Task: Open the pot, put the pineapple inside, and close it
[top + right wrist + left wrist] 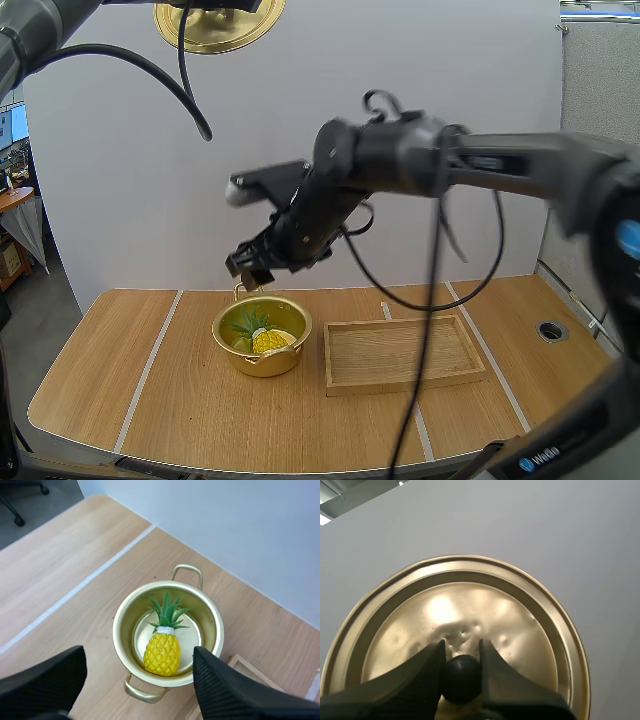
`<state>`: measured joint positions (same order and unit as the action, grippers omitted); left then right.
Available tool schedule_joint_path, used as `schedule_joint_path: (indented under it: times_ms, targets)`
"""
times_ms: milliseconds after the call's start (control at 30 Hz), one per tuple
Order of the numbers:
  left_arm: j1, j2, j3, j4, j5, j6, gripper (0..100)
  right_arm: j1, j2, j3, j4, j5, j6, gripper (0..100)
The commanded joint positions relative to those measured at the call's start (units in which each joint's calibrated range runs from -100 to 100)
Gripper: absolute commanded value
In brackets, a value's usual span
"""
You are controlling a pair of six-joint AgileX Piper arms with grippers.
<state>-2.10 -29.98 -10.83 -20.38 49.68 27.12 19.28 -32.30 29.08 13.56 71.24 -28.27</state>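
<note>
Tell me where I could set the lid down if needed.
Bare wood left of the pot, out to the table edge, and the front strip. The wooden tray is empty. Crowded over the pot: the right claw hangs open there.

The left gripper [461,649] is raised high, tips pinching the lid knob [461,680]. The right arm [430,160] reaches in from the right, wrist angled down, right gripper [250,268] spread wide, holding nothing.

Wooden table [90,380] with pale lines stands against a plain white wall [110,200]. Grey floor [50,300] lies alongside.
</note>
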Motion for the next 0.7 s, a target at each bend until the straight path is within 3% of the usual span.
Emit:
schedule_joint_path:
  times_ms: [0,667]
  targets:
    - [-0.08,-0.3,-0.5,0.0,-2.0,-0.6,0,-0.1,-7.7,0.0,-2.0,5.5,1.5,100]
    - [-0.08,-0.3,-0.5,0.0,-2.0,-0.6,0,-0.1,-49.0,17.3,-8.9,27.7,6.3,100]
